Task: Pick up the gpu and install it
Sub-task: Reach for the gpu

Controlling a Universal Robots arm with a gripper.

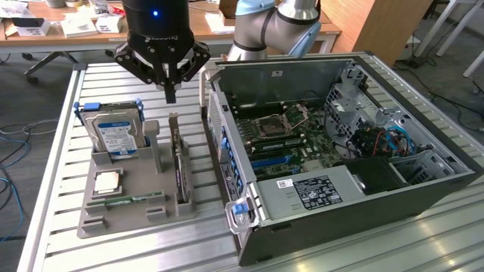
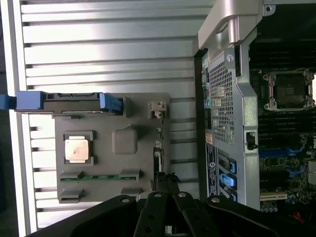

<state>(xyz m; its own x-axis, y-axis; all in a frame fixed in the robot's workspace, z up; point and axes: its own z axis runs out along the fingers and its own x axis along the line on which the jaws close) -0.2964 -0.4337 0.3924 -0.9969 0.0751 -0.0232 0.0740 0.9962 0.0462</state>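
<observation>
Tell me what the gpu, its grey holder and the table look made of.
The gpu: matte black circuit board, with a pale, likely metal, bracket strip. The grey holder: probably plastic, dull even surface, moulded slots. The table: apparently aluminium, bright ribbed slats catching light.

Exterior angled down, wrist straight down; both see tray (image 1: 124, 221).

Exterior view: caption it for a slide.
Shut gripper hovers above the graphics card, upright in its gray tray beside the open computer case.
</observation>
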